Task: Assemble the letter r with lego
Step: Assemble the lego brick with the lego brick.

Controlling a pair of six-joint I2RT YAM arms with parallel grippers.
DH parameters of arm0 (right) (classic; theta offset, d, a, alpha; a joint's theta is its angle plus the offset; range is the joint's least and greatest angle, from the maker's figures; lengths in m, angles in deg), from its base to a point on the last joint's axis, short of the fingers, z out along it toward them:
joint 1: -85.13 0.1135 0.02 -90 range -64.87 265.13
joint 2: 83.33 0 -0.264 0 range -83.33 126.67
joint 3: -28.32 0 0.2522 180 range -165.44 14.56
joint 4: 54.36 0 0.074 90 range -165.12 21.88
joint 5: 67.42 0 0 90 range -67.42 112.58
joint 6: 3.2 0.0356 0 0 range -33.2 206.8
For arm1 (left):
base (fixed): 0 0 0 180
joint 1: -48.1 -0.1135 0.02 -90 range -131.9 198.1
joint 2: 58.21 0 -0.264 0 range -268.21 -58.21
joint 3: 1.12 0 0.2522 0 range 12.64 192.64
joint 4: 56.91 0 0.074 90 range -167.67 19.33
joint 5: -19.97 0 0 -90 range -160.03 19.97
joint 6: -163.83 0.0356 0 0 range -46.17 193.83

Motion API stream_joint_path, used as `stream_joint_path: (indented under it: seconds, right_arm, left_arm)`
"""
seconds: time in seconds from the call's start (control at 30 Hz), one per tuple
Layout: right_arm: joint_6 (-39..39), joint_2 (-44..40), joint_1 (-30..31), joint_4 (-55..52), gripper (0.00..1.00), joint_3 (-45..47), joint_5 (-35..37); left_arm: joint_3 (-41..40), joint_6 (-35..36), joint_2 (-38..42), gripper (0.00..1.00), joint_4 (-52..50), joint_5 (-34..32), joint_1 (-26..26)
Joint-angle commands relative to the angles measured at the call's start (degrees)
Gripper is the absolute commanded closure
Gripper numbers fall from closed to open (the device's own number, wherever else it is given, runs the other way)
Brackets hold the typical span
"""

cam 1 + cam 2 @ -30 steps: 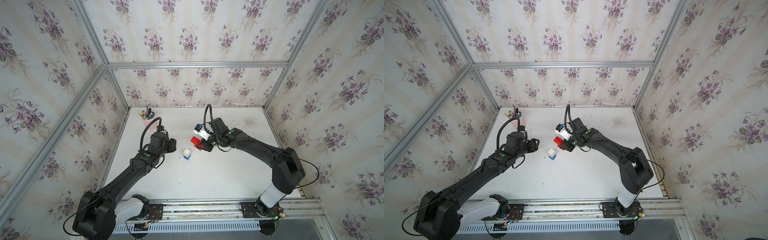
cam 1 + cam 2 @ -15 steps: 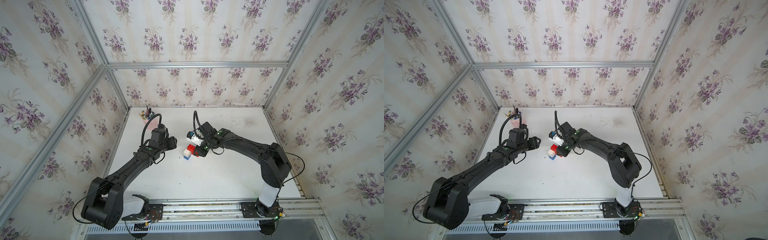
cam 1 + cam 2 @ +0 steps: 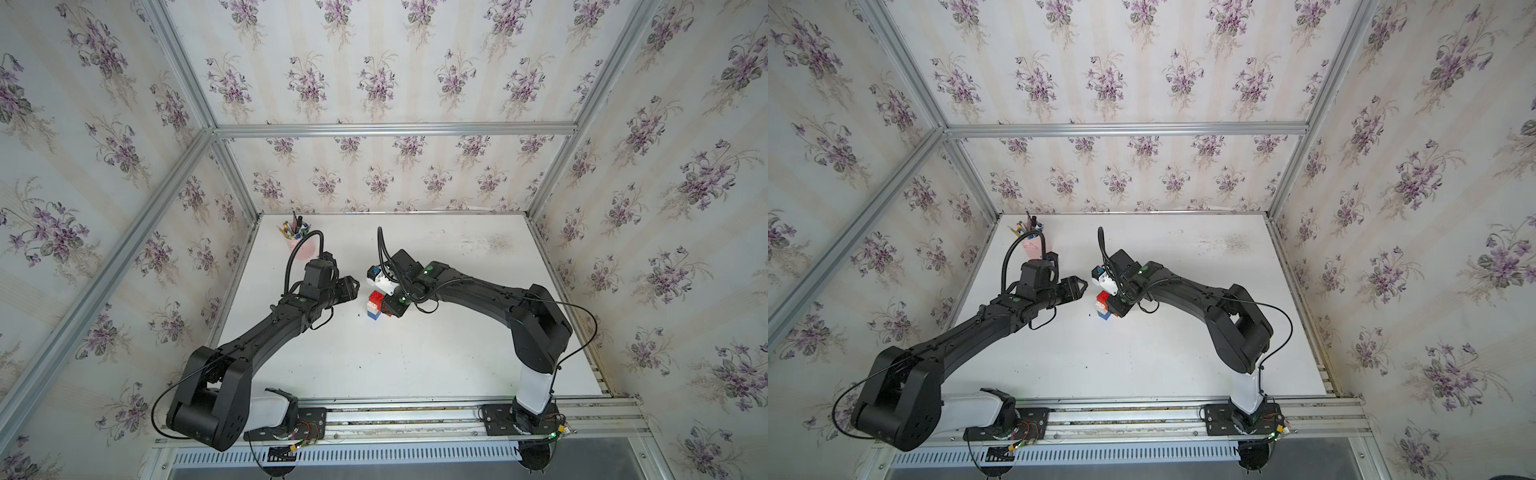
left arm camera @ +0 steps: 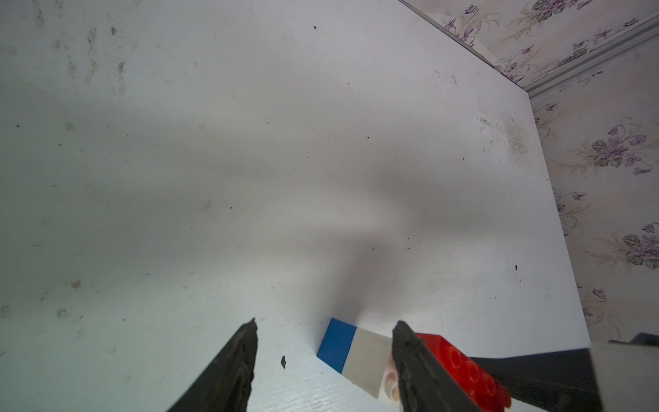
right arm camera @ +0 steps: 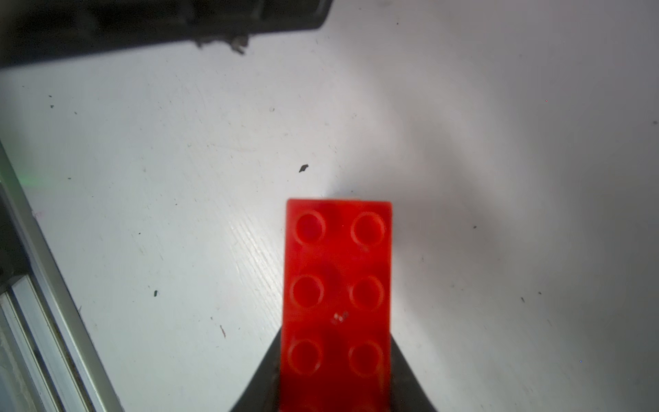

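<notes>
A small stack stands upright mid-table in both top views: a blue brick (image 3: 372,316) at the bottom and a white brick (image 3: 372,306) on it. A long red brick (image 3: 376,296) is just above them, and my right gripper (image 3: 387,306) is shut on it. The right wrist view shows the red brick (image 5: 338,271) stud-side up between the right gripper's (image 5: 337,344) fingers. It is not yet pressed home. My left gripper (image 3: 354,288) hangs open just left of the stack. In its wrist view the left gripper (image 4: 326,325) is empty, with the blue brick (image 4: 337,344), white brick (image 4: 367,360) and red brick (image 4: 460,360) beyond.
A pink cup of pens (image 3: 297,243) stands at the back left corner of the white table (image 3: 415,357). An aluminium rail (image 3: 395,411) with both arm bases runs along the front edge. Flowered walls close the other three sides.
My right gripper has carried the red brick left and down from beside the blue and white stack to just above its top. The left gripper has stayed open in about the same place.
</notes>
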Motion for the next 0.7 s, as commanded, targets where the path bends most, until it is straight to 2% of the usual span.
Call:
stream_joint_path:
  seconds: [0.0,0.3,0.67]
  right_arm:
    - [0.58,0.28,-0.04,-0.36,1.0,-0.45,1.13]
    - [0.49,0.32,0.47,-0.25,1.0,-0.87,-1.08]
    - [0.14,1.61,1.01,-1.67,1.0,-0.85,-0.33]
  left_arm:
    - [-0.52,-0.61,-0.19,0.37,3.13,1.55,-0.01]
    - [-1.79,-1.06,-1.53,0.38,5.54,3.72,0.1]
    - [-2.49,-0.89,-1.25,0.38,6.17,4.6,0.51]
